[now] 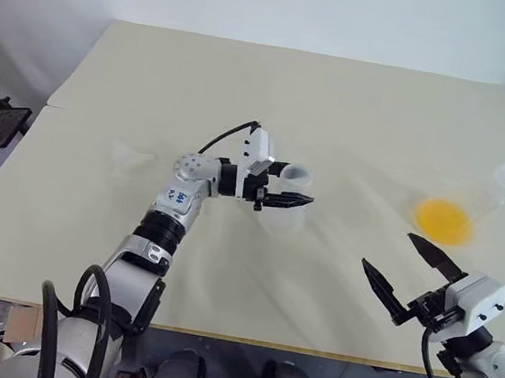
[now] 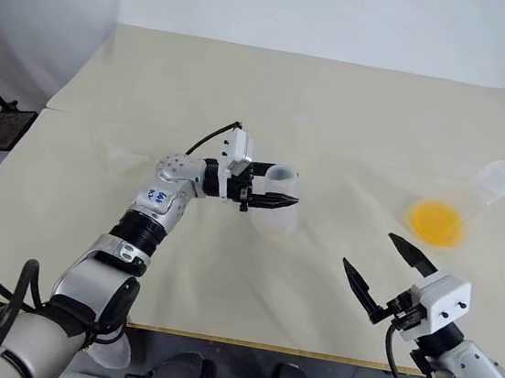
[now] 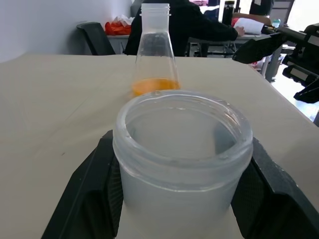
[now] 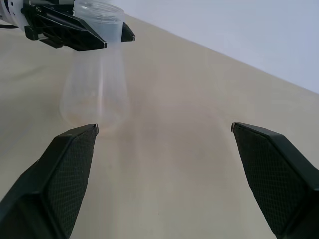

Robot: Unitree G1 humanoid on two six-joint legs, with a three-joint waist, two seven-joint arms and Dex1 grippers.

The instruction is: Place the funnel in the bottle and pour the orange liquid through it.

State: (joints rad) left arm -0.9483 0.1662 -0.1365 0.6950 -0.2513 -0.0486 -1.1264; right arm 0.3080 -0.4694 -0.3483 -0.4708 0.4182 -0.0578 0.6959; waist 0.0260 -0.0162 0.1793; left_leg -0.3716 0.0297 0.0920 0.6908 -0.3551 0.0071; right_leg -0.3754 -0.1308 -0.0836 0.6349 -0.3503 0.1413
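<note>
R gripper [image 1: 402,267] near table's front edge on the right, jaws spread wide, nothing between them, hanging above bare tabletop [image 1: 251,272]. In R wrist view both fingers [image 4: 60,174] stand far apart w/ the bottle further off.

L gripper [image 1: 286,197] mid-table, pointing sideways toward the right, fingers clamped on the neck of the bottle [image 1: 289,203], just under the wide mouth. Bottle upright, base on the table, looks empty. L wrist view: a pad [image 3: 89,194] each side of the neck, touching it.

Flask [image 1: 471,209] w/ the orange liquid [image 1: 443,221] sits right of the bottle, well apart from it, beyond the R gripper. Upright, liquid pooled in the wide base.

Funnel [image 1: 130,156]: faint clear shape on the table left of the L arm, well apart from the bottle. Can't tell its orientation.
</note>
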